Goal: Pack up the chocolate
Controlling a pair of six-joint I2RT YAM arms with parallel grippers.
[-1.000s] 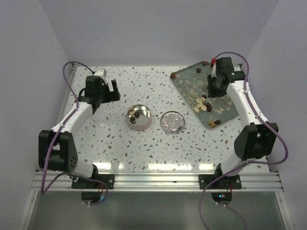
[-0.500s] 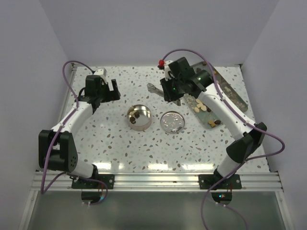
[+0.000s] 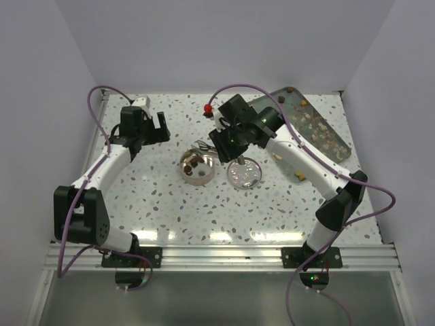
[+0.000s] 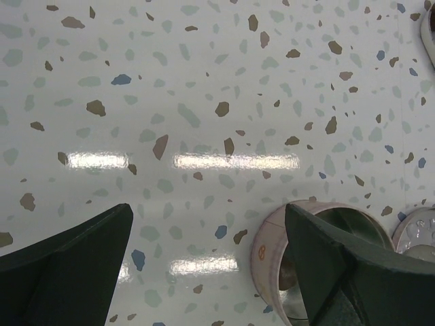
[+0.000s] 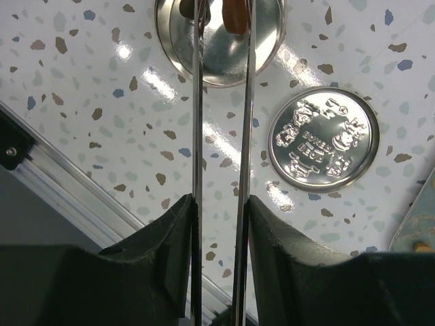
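The round metal tin (image 3: 198, 167) stands mid-table with a few dark chocolate lumps (image 3: 194, 163) inside. My right gripper (image 3: 224, 139) is shut on metal tongs (image 3: 203, 146). In the right wrist view the gripper (image 5: 219, 204) clamps the tongs (image 5: 197, 122), whose arms show a brown chocolate lump (image 5: 234, 15) between them in the open tin (image 5: 217, 47). More chocolate (image 3: 314, 123) lies on the green tray (image 3: 333, 139). My left gripper (image 3: 153, 129) is open and empty left of the tin. In its wrist view the gripper (image 4: 207, 217) shows the tin's wall (image 4: 268, 251) beside the right finger.
The embossed tin lid (image 3: 244, 173) lies flat just right of the tin, and also shows in the right wrist view (image 5: 323, 139). The tray sits at the back right, partly hidden by my right arm. A metal rail (image 5: 61, 176) runs along the table's near edge.
My right arm has swung left from the tray to above the tin, carrying the tongs. The left arm has not moved.
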